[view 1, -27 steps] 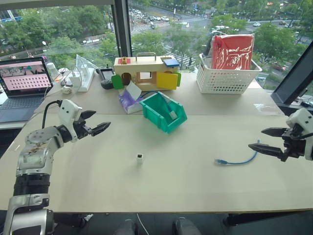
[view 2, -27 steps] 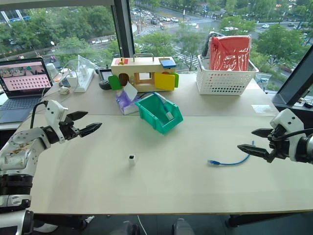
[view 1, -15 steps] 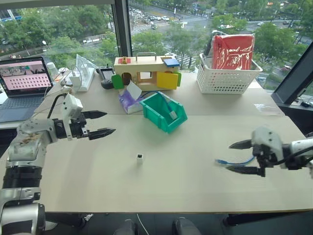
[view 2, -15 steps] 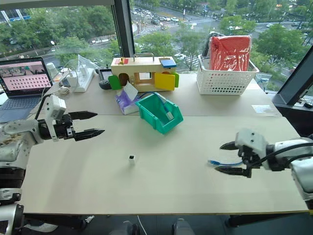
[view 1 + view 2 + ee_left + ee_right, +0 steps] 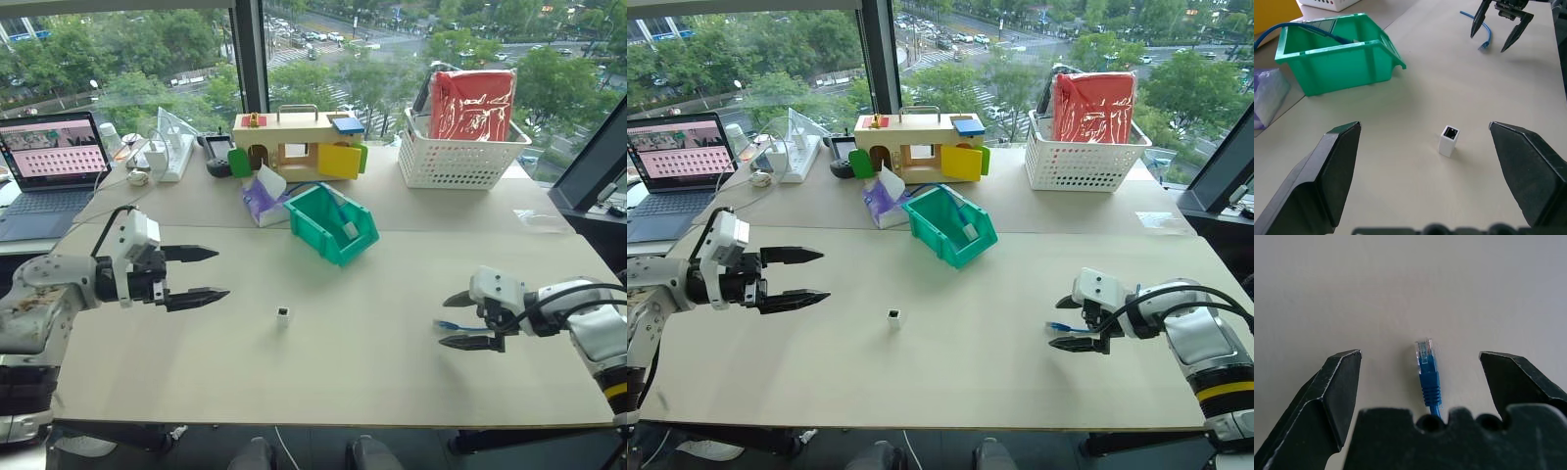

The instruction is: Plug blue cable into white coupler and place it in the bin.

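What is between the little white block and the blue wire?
Nothing: only bare table lies between the white coupler and the blue cable, as the left eye view shows.

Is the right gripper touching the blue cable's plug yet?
Apart. In the right wrist view the blue cable lies on the table between the open fingers of the right gripper, bare tabletop on both sides.

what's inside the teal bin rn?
In the bin: a small white block and a blue cord over its rim. The floor behind the near wall is hidden.
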